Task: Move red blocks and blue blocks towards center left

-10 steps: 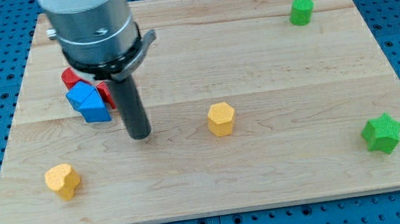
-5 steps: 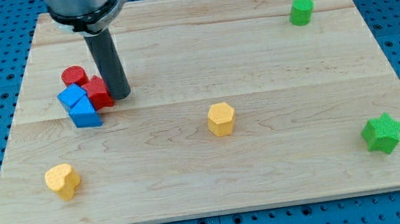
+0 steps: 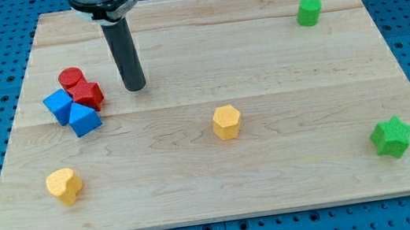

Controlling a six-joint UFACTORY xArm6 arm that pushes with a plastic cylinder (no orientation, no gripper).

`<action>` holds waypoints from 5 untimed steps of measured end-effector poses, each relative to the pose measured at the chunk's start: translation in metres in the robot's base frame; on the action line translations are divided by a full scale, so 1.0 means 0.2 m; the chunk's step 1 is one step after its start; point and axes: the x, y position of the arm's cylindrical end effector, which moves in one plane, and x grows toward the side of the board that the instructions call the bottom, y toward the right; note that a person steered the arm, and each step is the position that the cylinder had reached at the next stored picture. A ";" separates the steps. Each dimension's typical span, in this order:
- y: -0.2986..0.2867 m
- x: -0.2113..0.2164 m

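Tip [image 3: 135, 87] down on board [image 3: 291, 167], bare rod, holding nothing, clear of blocks. Just to its view-left: red cylinder [image 3: 69, 77], second red block [image 3: 88, 93], blue cube [image 3: 58, 105], blue wedge-like block [image 3: 84, 119], clustered touching (already centre left). Step looks near finished; next, at most light leftward nudge.

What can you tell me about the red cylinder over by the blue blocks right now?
The red cylinder is a short matte round block standing upright at the board's centre left, topmost in the cluster. It presses against the other red block at its lower right and appears to touch the blue cube below it. My tip stands apart, to the view's right.
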 end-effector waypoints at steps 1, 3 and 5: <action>0.00 0.28; -0.08 0.55; -0.21 0.35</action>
